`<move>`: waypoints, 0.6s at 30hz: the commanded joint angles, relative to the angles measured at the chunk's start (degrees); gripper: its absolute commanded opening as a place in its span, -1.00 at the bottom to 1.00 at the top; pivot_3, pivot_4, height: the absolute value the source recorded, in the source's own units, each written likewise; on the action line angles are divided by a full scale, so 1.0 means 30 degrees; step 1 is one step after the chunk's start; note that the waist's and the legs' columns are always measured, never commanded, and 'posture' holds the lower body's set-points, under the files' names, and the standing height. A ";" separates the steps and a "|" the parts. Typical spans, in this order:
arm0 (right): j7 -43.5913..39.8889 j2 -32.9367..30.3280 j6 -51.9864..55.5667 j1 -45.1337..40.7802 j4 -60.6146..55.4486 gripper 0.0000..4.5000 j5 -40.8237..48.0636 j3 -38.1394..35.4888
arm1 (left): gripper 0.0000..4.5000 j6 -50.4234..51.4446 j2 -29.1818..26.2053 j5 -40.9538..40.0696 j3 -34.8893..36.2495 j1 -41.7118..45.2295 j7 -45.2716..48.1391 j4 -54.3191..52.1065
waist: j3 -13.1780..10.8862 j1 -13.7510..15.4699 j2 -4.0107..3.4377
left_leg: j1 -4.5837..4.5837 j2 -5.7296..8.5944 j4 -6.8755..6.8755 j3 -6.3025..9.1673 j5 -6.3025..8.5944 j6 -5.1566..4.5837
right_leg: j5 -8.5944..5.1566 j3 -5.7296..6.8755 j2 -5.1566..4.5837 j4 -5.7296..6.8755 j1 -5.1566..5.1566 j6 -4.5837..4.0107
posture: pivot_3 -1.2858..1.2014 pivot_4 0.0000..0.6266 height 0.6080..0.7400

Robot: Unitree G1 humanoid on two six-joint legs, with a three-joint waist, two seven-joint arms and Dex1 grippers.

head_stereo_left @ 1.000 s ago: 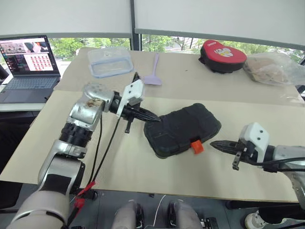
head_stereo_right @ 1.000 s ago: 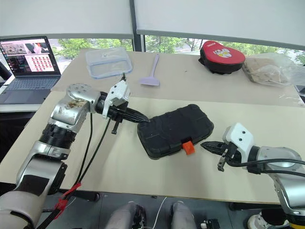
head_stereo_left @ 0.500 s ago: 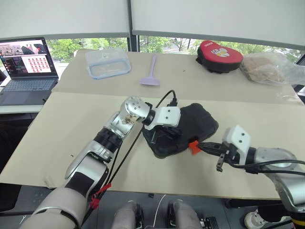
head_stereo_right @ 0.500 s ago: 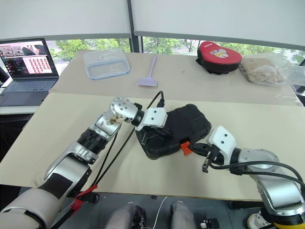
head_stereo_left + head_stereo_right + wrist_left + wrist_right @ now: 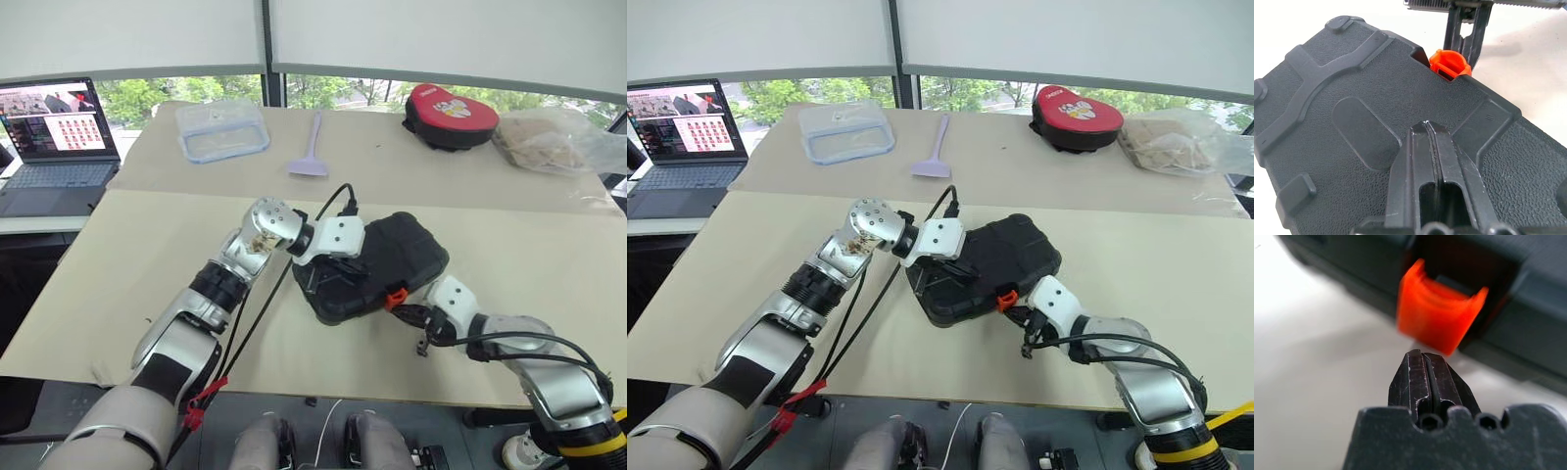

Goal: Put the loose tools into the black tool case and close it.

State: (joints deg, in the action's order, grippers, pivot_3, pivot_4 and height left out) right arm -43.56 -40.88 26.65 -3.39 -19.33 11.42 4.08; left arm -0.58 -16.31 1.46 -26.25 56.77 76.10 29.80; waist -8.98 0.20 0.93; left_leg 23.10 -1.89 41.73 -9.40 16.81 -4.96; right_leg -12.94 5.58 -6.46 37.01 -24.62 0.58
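Note:
The black tool case [image 5: 397,253] lies closed in the middle of the table, its orange latch [image 5: 394,298] on the near edge. My left gripper [image 5: 1426,125] is shut, and its tips rest on the textured lid near its middle. My right gripper [image 5: 1422,355] is shut too, with its tips just short of the orange latch [image 5: 1440,316], low over the table. From the left wrist, the right gripper's fingers [image 5: 1465,30] stand just behind the latch [image 5: 1449,63]. The loose tools are out of view.
At the back of the table lie a clear plastic container [image 5: 222,129], a lilac spatula [image 5: 312,149], a red-and-black pouch [image 5: 453,116] and a crumpled plastic bag [image 5: 554,140]. An open laptop [image 5: 59,137] stands at the far left. The table's front edge runs close below the right gripper.
The left gripper swung from the case's left edge onto its lid, then stayed there. The right gripper moved left and down, up to the orange latch.

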 commanded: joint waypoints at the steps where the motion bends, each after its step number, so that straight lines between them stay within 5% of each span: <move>1: -0.0761 -0.0908 0.0176 0.0676 -0.2131 -1.00 0.0906 -0.1362 | -0.99 0.0105 0.0080 0.0764 -0.0602 -0.0323 0.0152 0.0597 | 0.0001 0.0035 -0.0002 | 0.0001 0.0002 0.0000 -0.0002 0.0000 -0.0001 | 0.0000 -0.0001 -0.0002 0.0000 0.0000 0.0001 | 0.03 -0.52 0.87; 8: -0.2601 -0.2111 0.2858 0.1724 -0.4461 -1.00 0.6264 -0.5711 | -0.99 -0.0262 0.0012 0.0856 -0.0411 -0.0225 0.0227 0.0921 | 0.0000 0.0121 0.0004 | -0.0025 -0.0001 0.0002 0.0034 0.0011 -0.0019 | 0.0004 0.0019 -0.0009 -0.0028 0.0054 0.0000 | 0.03 -0.52 0.87; 18: -0.0499 -0.1144 0.3315 -0.1078 -0.2615 -1.00 0.4566 -0.2863 | -0.99 -0.0477 0.0275 0.1013 -0.0383 -0.0039 0.0089 0.1227 | 0.0004 0.0170 0.0001 | -0.0024 -0.0003 0.0000 0.0034 0.0029 -0.0047 | 0.0012 0.0021 -0.0022 -0.0064 0.0073 -0.0011 | 0.03 -0.52 0.87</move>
State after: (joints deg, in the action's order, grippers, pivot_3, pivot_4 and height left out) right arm -45.65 -44.00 36.70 -5.90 -26.97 25.95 -4.56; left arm -2.57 -15.12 2.18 -25.84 57.35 75.84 32.04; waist -8.96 0.71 0.93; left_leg 23.04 -1.89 41.74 -9.29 16.90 -5.10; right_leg -12.91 5.66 -6.52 36.81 -24.40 0.55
